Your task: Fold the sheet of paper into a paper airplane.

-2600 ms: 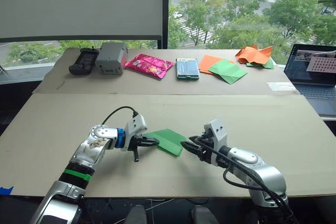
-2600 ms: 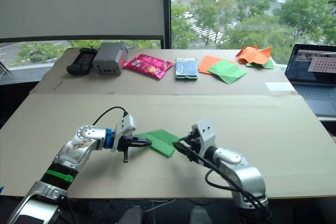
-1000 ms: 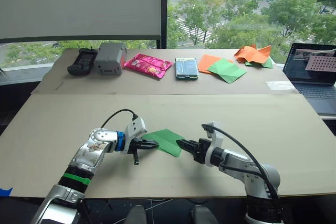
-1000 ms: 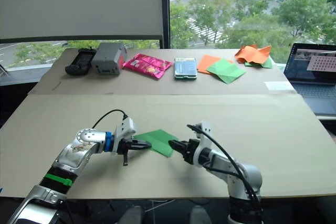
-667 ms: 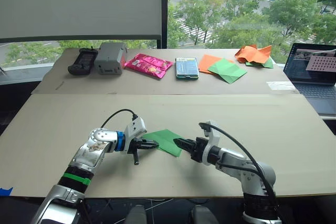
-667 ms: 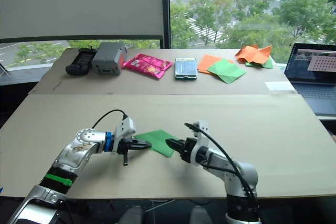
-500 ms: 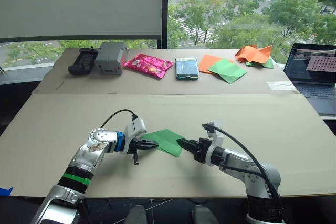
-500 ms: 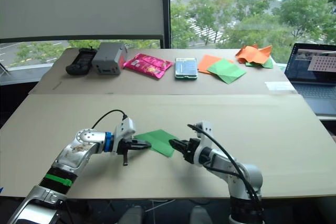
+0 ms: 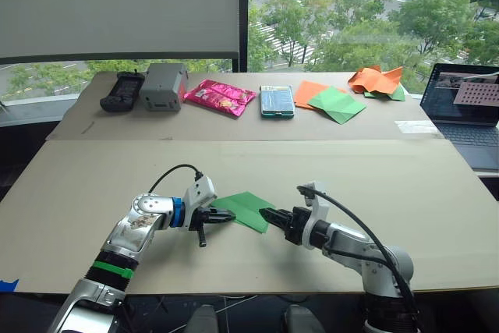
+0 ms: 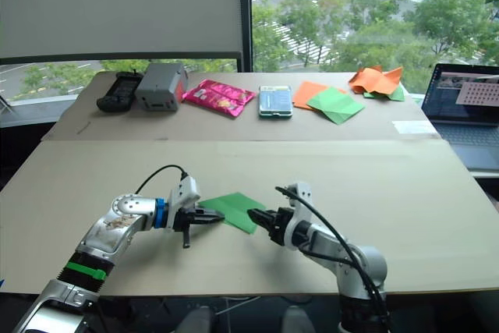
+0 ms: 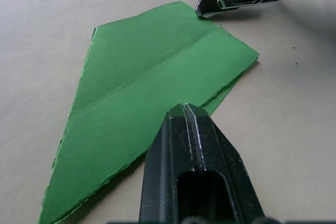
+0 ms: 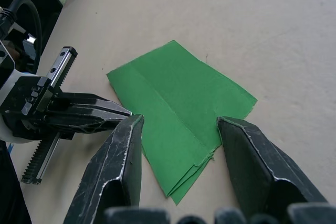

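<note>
— While bare tan board (image 9: 437,193) is seen all round, where is the paper airplane (image 9: 248,210) found?
— Flat mid-table, between the grippers. Left gripper (image 9: 228,216) is pressed closed at its left edge; right gripper (image 12: 181,125) is partly open at the right corner.
— Shape?
— Thin green layered wedge, creased lengthwise, ragged edges; long axis slants near-right to far-left.

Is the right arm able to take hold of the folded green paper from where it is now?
Probably yes. The right gripper is open, its jaws on either side of the folded green paper's near corner. Nothing else lies between them; the left gripper is at the opposite edge.
</note>
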{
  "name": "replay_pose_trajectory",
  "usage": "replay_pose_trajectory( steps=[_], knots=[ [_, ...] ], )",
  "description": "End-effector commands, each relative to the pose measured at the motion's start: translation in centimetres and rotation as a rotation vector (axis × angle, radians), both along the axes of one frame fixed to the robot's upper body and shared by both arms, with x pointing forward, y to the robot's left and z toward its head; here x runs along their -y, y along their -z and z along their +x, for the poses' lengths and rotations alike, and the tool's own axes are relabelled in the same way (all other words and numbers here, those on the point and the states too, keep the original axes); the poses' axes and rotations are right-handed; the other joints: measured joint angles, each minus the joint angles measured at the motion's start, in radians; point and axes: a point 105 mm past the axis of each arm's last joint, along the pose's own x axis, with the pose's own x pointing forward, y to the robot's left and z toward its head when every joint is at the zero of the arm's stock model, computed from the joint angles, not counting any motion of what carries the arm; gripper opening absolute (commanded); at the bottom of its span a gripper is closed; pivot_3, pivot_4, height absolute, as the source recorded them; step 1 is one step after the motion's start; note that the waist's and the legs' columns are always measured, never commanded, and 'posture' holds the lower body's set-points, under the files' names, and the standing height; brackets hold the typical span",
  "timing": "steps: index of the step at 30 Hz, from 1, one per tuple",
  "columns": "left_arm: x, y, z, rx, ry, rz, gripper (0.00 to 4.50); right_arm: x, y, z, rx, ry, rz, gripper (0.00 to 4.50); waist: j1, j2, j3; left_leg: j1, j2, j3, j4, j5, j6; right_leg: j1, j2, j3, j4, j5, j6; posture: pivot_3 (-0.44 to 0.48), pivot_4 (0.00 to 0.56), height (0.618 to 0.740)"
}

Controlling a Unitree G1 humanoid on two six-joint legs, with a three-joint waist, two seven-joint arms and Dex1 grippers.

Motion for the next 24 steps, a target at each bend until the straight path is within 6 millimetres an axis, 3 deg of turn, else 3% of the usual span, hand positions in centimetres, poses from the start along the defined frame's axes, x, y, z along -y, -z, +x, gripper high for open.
replay_pose_trajectory(
  steps=[1,12,24],
  knots=[
    [-0.1,0.2,-0.3,-0.009,0.005,0.021,0.00,-0.2,-0.5,0.2,0.024,0.012,0.023,2.51,0.000,0.000,0.000,0.000,0.000,0.000,0.000,0.000,0.000,0.000,0.000,0.000,0.000,0.000,0.000,0.000,0.150,0.718],
    [-0.2,1.6,-0.6,-0.032,-0.008,0.073,0.00,0.6,-1.7,-0.2,0.071,0.021,-0.007,2.51,0.001,0.001,-0.001,0.000,0.000,0.000,0.000,0.000,0.000,0.000,-0.001,0.000,0.000,0.000,0.000,0.000,0.150,0.718],
    [0.2,-1.2,0.4,0.019,-0.039,-0.014,0.00,0.2,-1.3,-0.2,0.089,0.023,-0.040,2.51,0.001,0.002,-0.001,-0.002,0.000,0.000,0.000,0.000,0.000,-0.003,-0.001,0.000,-0.002,0.000,0.000,0.000,0.150,0.718]
  ],
)
